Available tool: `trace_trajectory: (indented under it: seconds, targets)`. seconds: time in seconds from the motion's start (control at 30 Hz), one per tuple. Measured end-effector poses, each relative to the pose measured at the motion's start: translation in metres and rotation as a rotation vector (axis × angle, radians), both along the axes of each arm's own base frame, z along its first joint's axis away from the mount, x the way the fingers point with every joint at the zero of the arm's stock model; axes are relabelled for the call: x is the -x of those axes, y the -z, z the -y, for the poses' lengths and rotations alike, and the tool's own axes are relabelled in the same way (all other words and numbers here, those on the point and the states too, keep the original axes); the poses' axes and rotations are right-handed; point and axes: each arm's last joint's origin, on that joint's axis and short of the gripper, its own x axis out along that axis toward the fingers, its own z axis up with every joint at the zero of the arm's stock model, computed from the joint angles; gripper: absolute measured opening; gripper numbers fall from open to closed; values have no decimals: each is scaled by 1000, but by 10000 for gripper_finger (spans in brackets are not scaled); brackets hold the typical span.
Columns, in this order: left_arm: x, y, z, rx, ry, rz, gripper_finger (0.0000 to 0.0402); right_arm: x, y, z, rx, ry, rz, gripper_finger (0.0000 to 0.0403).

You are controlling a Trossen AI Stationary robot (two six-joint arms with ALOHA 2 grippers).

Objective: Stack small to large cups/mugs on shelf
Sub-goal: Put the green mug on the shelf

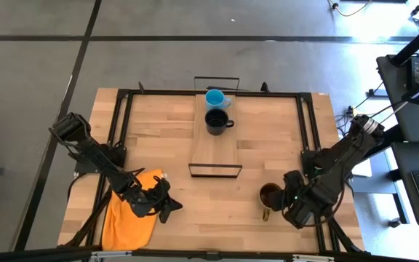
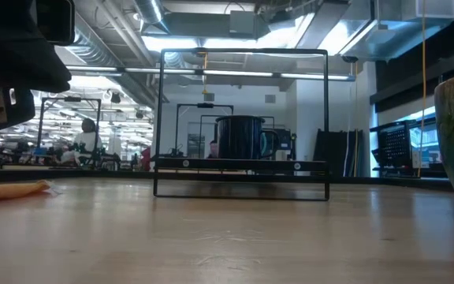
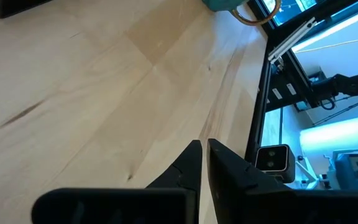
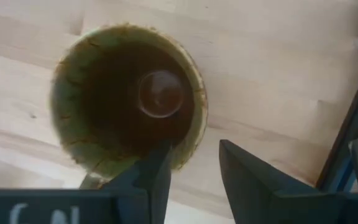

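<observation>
one olive cup (image 1: 270, 195) on table (two cups on shelf (image 1: 214, 154)).

Three cups in all: one light-blue cup (image 1: 214, 97) at the shelf's 12 o'clock end, one black cup (image 1: 216, 121) just beside it toward 6 o'clock, one olive-yellow cup (image 1: 270, 196) on the counter (image 1: 268, 138) toward 5 o'clock. One shelf (image 1: 213, 153), with two black wire frames, one at each end. One orange cloth (image 1: 126, 218) toward 7 o'clock. Two arms, each with one pincer: left pincer (image 1: 167, 207) by the cloth, right pincer (image 1: 288, 196) by the olive-yellow cup.
</observation>
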Motion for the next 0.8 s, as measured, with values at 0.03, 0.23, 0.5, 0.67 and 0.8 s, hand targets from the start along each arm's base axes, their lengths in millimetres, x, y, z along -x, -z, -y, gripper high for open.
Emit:
trace_trajectory:
  seconds: [0.03, 0.23, 0.5, 0.67, 0.8]
  targets:
    - [0, 0, 0, 0, 0, 0, 19, 0, 4, 0, 2, 2, -3, 136]
    - [0, -1, 0, 17, -4, 9, 19, 3, 22, 3, 15, 4, -13, 136]
    - [-1, -2, 1, 25, -4, 17, 19, 4, 41, 4, 0, 0, 0, 135]
    - [-1, -2, 1, 25, -5, 17, 19, 4, 41, 5, 6, -4, 2, 120]
    - [-1, -2, 1, 23, -8, 19, 19, 5, 41, 6, 18, -18, -6, 81]
